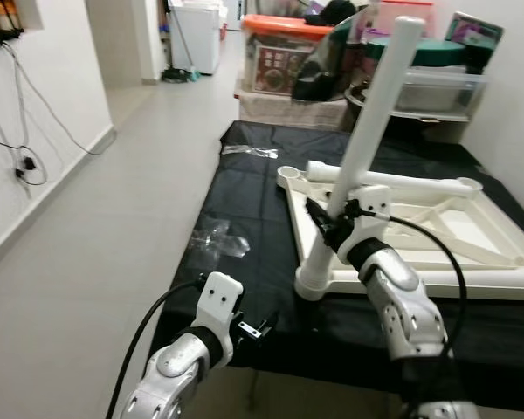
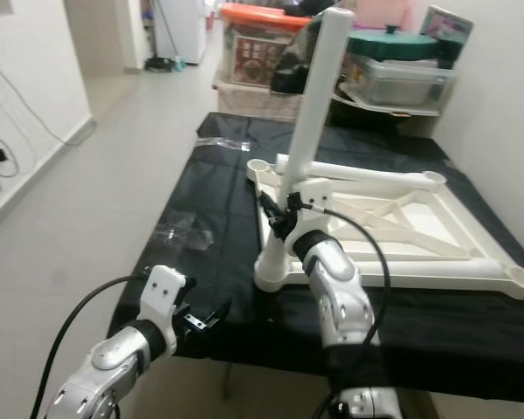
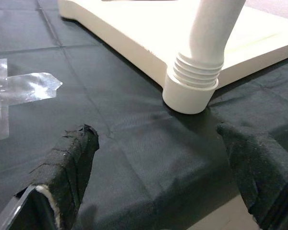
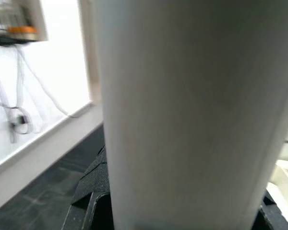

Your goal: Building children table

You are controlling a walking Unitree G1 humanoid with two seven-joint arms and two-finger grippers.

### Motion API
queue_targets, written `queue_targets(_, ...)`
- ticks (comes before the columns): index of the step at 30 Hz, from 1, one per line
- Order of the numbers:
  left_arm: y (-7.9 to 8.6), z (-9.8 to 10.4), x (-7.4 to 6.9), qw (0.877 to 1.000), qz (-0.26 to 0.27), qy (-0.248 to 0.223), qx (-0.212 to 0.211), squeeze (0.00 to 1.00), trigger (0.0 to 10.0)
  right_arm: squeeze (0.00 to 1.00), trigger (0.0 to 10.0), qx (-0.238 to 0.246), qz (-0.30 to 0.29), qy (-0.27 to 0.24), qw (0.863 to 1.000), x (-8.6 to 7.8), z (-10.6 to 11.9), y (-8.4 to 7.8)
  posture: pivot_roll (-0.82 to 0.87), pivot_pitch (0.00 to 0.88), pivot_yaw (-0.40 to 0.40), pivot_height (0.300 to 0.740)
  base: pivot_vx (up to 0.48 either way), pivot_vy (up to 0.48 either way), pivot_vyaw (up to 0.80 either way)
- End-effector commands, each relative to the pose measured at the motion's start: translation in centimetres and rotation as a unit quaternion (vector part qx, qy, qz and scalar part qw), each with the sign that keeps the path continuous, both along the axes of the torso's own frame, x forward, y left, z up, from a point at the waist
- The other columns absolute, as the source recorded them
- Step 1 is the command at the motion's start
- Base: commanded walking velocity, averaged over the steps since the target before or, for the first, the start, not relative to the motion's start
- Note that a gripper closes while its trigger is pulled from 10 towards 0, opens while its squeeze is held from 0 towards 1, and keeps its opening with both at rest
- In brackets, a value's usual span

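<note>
Nearest, my left gripper (image 1: pixel 264 329) hangs spread and empty at the black sheet's (image 1: pixel 244 209) edge. Beyond it, my right gripper (image 1: pixel 325 229) pinches the white leg (image 1: pixel 367 131), whose long axis leans up from the upturned tabletop's (image 1: pixel 437 231) near corner socket (image 3: pixel 188 93). No writing is legible.

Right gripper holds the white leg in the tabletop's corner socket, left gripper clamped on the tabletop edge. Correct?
Not quite. The left gripper hangs open over the black sheet, touching nothing, per the left wrist view. The right gripper does hold the white leg in the tabletop socket.
</note>
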State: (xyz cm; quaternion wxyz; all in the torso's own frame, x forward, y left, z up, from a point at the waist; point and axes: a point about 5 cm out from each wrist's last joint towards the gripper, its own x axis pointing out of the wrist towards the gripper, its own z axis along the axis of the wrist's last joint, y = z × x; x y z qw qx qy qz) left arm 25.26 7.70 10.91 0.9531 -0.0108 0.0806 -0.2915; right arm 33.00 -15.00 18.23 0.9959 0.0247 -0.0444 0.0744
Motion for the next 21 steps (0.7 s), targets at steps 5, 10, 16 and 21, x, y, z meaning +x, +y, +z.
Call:
queue_targets(5, 0.0, -0.4, 0.3, 1.000, -0.005, 0.004, 0.008, 0.00, 10.0, 0.00, 0.0, 0.019, -0.217, 0.036, 0.975, -0.8, -0.7, -0.1, 0.11, 0.000, -0.072, 0.740, 0.000, 0.000, 0.00)
queue_targets(10, 0.0, -0.5, 0.3, 1.000, -0.004, 0.003, 0.010, 0.00, 10.0, 0.00, 0.0, 0.051, -0.292, 0.048, 0.954, -0.3, -0.2, 0.7, 0.12, 0.000, -0.081, 0.740, 0.000, 0.000, 0.00)
queue_targets(16, 0.0, -0.6, 0.3, 1.000, -0.004, 0.004, 0.010, 0.00, 10.0, 0.00, 10.0, 0.074, -0.269, 0.042, 0.959, -0.2, 0.3, 1.6, 0.12, 0.000, -0.085, 0.740, 0.000, 0.000, 0.00)
queue_targets(21, -0.1, -0.8, 0.3, 1.000, -0.009, 0.008, 0.008, 0.00, 10.0, 1.00, 10.0, 0.075, -0.173, -0.004, 0.982, -0.6, 1.2, 2.0, 0.10, 0.000, -0.074, 0.740, 0.000, 0.000, 0.00)
